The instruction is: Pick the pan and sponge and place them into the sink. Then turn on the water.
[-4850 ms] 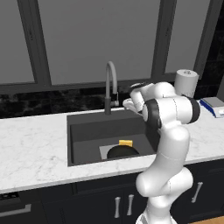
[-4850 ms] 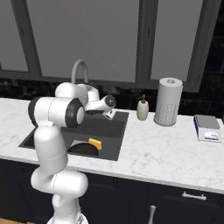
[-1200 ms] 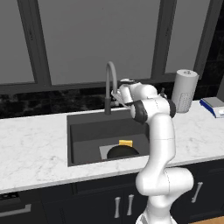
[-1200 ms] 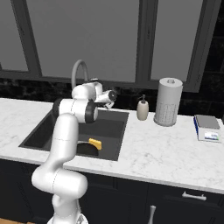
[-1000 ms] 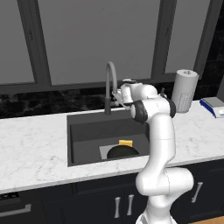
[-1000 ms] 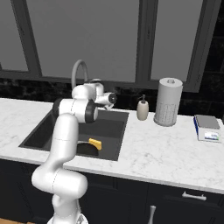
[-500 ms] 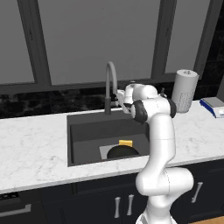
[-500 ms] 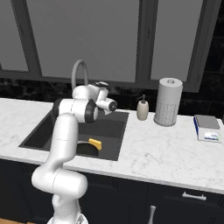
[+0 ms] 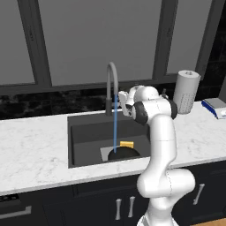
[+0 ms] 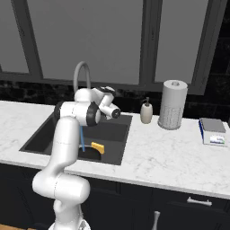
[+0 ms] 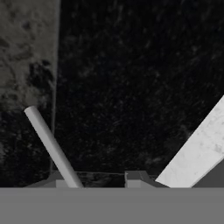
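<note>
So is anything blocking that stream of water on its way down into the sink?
Nothing visible does. The water falls straight from the faucet spout into the sink, landing on the pan. The sponge lies beside the stream, apart from it. The gripper is off to the side of the spout.
</note>
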Tool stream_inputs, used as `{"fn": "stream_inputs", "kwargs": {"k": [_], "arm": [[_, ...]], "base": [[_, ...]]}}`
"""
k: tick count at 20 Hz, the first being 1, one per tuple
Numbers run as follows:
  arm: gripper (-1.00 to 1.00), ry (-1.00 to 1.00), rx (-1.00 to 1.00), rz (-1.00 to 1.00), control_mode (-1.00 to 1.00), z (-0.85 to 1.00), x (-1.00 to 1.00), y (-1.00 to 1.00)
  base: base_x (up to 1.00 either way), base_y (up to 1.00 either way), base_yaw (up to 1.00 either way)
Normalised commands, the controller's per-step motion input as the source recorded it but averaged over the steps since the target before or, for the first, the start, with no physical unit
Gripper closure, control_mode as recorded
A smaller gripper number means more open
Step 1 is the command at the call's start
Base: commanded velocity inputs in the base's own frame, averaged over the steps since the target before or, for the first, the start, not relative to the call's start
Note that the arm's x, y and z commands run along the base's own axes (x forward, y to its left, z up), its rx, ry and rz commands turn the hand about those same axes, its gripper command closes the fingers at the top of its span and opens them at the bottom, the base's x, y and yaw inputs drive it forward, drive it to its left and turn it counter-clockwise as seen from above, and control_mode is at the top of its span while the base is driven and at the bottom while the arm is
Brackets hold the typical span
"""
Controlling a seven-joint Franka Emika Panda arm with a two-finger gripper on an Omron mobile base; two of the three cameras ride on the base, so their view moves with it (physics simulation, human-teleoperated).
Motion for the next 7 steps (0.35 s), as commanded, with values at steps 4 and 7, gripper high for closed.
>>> {"fn": "stream_inputs", "kwargs": {"k": [4, 7], "arm": [[1.0, 0.0, 0.01, 0.0, -1.0, -0.13, 0.0, 0.0], [1.0, 0.0, 0.0, 0.0, -1.0, 0.0, 0.0, 0.0]], "base": [[0.0, 0.0, 0.0], [0.0, 0.0, 0.0]]}}
